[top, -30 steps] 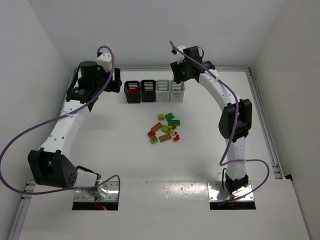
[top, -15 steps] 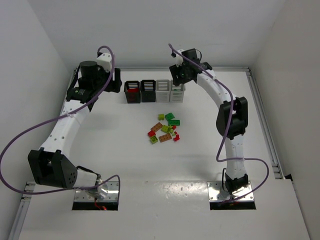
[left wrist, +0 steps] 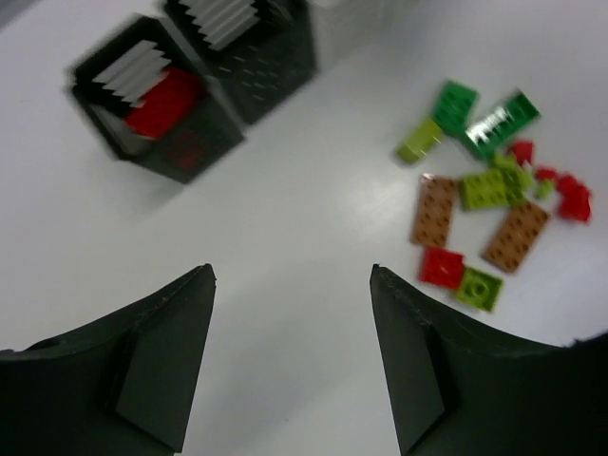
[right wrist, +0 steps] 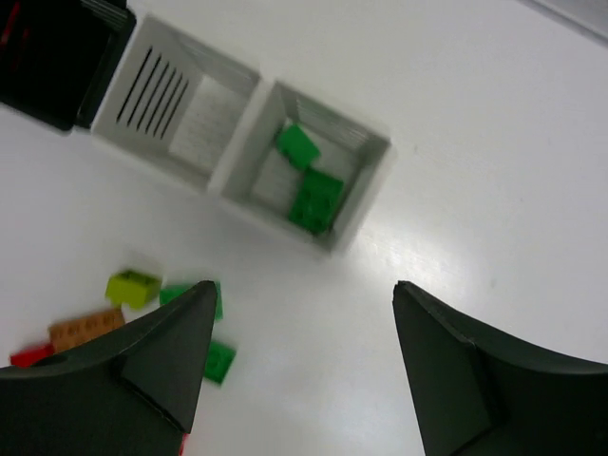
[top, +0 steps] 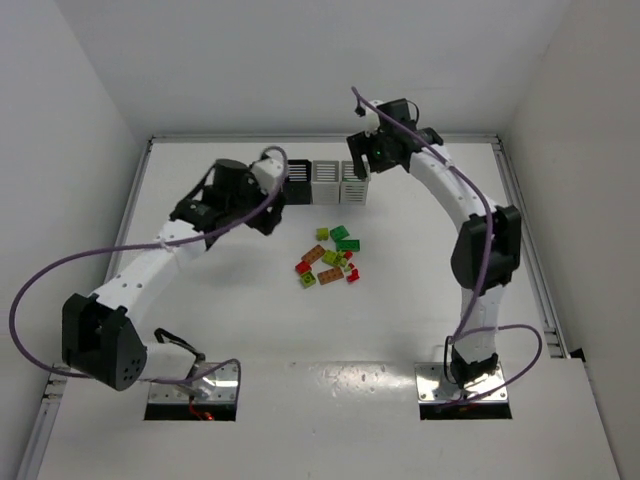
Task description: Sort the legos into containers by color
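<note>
Right fingers [right wrist: 161, 361] apart above white bin [right wrist: 332, 116], green legos [right wrist: 318, 199] inside, loose pile [top: 330, 258] nearby.

Four containers: two black bins [left wrist: 190, 157], two white bins [right wrist: 332, 112]. Loose on the worktop [left wrist: 285, 237] are two dark green bricks [left wrist: 456, 103], two tan bricks [left wrist: 435, 209], about five yellow-green bricks [left wrist: 489, 187] and roughly four red bricks [left wrist: 442, 266]. One white bin holds two green bricks [right wrist: 309, 195].
</note>
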